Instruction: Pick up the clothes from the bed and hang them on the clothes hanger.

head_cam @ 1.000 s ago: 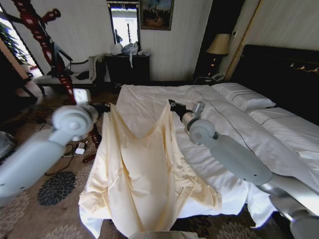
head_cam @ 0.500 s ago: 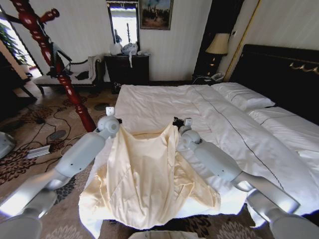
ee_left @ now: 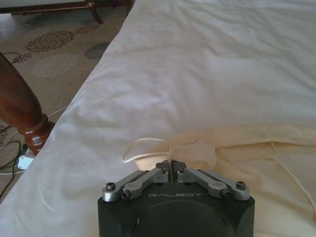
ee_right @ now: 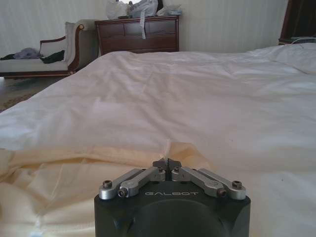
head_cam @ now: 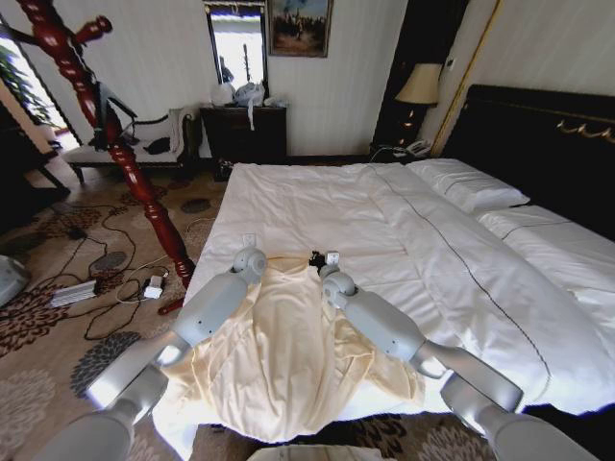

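1. Head view: the clothes lie spread near the bed's foot-end corner on the robot's left, the lower part draping over the near side edge and the top edge lying flat on the white sheet.
2. Left gripper sits low at the garment's top edge, toward the bed's foot edge, fingers pressed together on a small fold of cream fabric.
3. Right gripper sits at the same top edge, further in from that foot edge, jaws likewise pinched on a raised peak of the cloth.
4. Handling, as a judgement: the fabric looks thin, light and limp, so it should sag between the two holds and slide easily over the sheet. Pinches at the two shoulder points look like the right places, since they keep the neckline spread.
5. Risk: so thin a pinch could slip, or catch the bedsheet along with it.
6. A red-brown coat stand rises off the bed's foot edge.
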You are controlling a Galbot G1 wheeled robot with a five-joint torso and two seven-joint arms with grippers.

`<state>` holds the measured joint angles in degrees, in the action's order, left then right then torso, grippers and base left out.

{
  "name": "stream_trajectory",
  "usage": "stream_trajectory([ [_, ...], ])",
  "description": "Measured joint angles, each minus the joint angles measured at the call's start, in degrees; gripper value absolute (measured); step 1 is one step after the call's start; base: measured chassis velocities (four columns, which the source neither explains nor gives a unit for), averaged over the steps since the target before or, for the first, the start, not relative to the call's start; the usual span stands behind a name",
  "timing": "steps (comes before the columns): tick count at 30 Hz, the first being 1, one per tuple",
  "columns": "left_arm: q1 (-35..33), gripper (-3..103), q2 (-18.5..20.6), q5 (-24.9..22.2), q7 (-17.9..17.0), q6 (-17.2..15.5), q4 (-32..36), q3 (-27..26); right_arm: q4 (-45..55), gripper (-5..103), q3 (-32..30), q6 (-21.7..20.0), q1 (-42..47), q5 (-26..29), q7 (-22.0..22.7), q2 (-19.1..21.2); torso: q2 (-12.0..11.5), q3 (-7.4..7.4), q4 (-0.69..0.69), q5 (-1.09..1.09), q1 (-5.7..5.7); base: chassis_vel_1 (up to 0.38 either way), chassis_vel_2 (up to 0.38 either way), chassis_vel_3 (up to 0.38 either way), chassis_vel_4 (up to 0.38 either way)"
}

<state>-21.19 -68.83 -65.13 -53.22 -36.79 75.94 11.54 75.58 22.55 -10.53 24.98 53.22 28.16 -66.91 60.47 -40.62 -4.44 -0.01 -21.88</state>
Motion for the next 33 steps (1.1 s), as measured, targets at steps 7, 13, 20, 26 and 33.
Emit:
stream_trajectory([
  [7, -2.2, 2, 0.2, 2.3, 2.9, 1.8, 1.3, -1.9, 0.1, 1, 1.7, 0.9, 0.3, -0.2, -0.6, -2.2, 0.0, 0.00, 0.00, 0.00, 0.01, 0.000, 0.000, 0.000, 0.000],
  [13, -3.2, 2, 0.7, 2.5, 3.2, 2.3, 2.2, -3.3, -2.1, 1, 1.7, 1.1, -1.0, -1.0, -0.2, -3.8, 0.0, 0.00, -0.02, 0.00, 0.00, 0.000, 0.000, 0.000, 0.000],
  [20, -5.9, 6, 3.5, 2.9, 3.4, 3.0, 6.9, -6.4, -0.3, 11, -0.9, 2.9, -0.6, -1.9, 0.5, -2.6, 0.0, 0.00, 0.01, 0.01, -0.01, 0.000, 0.000, 0.000, 0.000],
  [26, -13.4, 28, 11.3, -7.0, -0.1, -0.9, 21.9, -9.8, 13.6, 37, -5.0, -6.2, 2.5, 16.7, 11.3, 6.6, 0.0, 0.01, -0.06, 0.00, 0.01, 0.000, 0.000, 0.000, 0.000],
  [33, -18.4, 55, 21.2, -13.0, 3.8, -0.8, 35.7, -17.2, 29.1, 59, -11.3, -9.6, 8.0, 23.1, 17.7, 13.6, 0.0, 0.01, -0.01, 0.01, 0.02, 0.000, 0.000, 0.000, 0.000],
])
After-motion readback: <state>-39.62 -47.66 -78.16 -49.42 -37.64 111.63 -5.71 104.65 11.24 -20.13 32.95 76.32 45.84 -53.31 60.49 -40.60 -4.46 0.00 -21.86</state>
